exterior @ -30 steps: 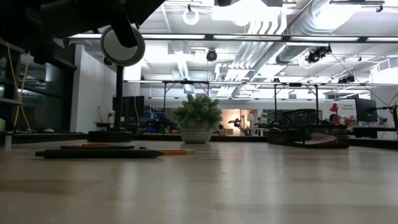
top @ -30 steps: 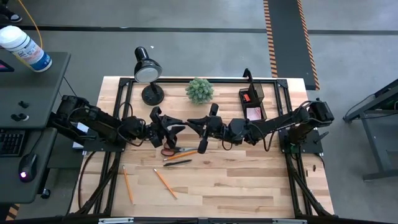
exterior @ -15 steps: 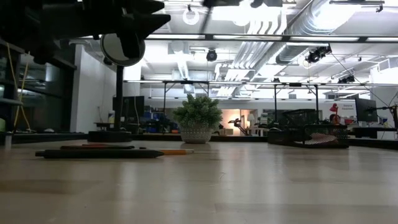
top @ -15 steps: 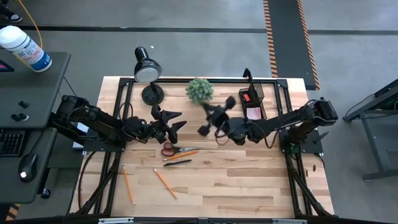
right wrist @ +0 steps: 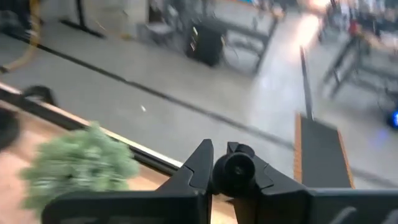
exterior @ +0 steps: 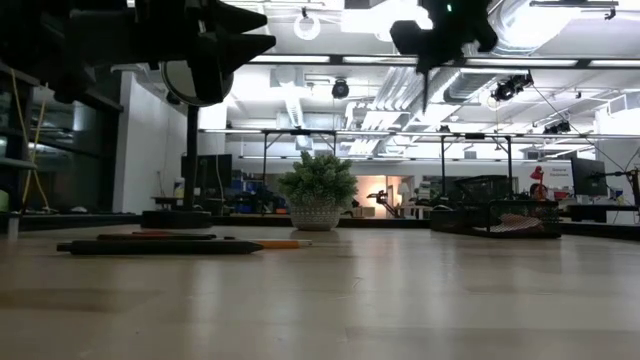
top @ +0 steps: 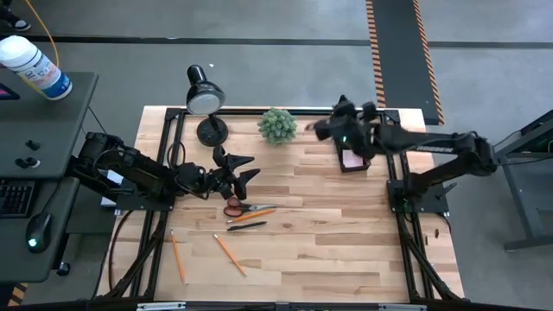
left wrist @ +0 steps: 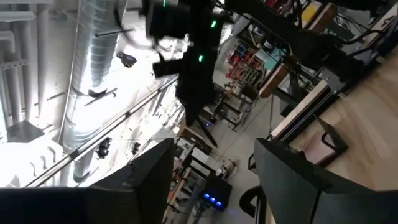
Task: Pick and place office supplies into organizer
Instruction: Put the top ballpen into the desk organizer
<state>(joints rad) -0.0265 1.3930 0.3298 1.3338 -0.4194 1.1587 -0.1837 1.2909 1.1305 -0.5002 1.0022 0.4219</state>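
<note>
The right gripper (top: 324,128) is hanging over the organizer (top: 351,145), crowding it; the plant (top: 277,125) and lamp (top: 206,102) are lining the far edge.

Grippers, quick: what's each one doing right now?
Left gripper: open, empty, above the scissors.
Right gripper: shut on a black pen, over the organizer.

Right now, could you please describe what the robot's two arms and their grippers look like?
Both arms are dark, near-black, jointed in chunky segments with thin black cables looping along them. The left gripper ends in two pointed, tapering black fingers. The right gripper is equally dark and motion-blurred; green indicator lights glow on that arm in the left wrist view.
</note>
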